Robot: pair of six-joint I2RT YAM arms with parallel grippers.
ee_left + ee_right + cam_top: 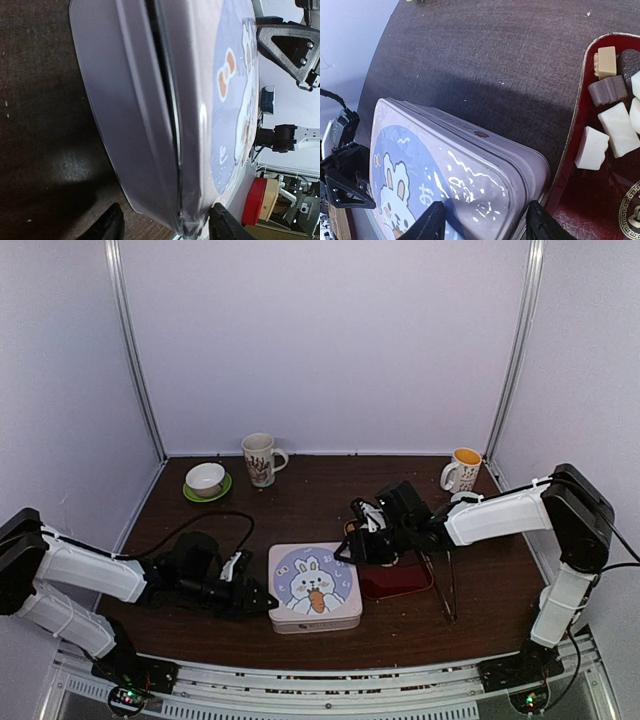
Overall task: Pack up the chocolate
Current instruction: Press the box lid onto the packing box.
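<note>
Overhead view of a dark brown table (300, 505) with two robot arms reaching in from the lower corners; there is one tin, one tray, two mugs, one bowl and one pair of tongs.

One pale lilac tin (315, 587) with a cartoon rabbit on its closed lid sits at lower centre; one dark-red tray (395, 585) lies touching or just beside the tin's right side; thin metal tongs (447, 590) lie just right of the tray; one patterned mug (262, 458) stands at upper centre and a second mug (462, 470) with an orange inside at upper right; one white bowl (206, 478) on a green saucer (207, 492) sits at upper left.

The chocolate (619, 122) lies in the tray, seen at the right edge of the right wrist view; seven pieces show: one tan, one dark brown, one mid-brown and four cream-white, two of those cut off by the frame.

Left gripper (262, 602) is at the tin's left side; in its wrist view its fingers (112, 225) stand apart with the tin's edge between them, a gap showing beside one finger; it holds nothing.

Right gripper (352, 548) is over the tin's upper right corner; its fingers (434, 221) are spread, one over the lid, one by the tin's wall next to the tray; whether they touch the tin I cannot tell.
</note>
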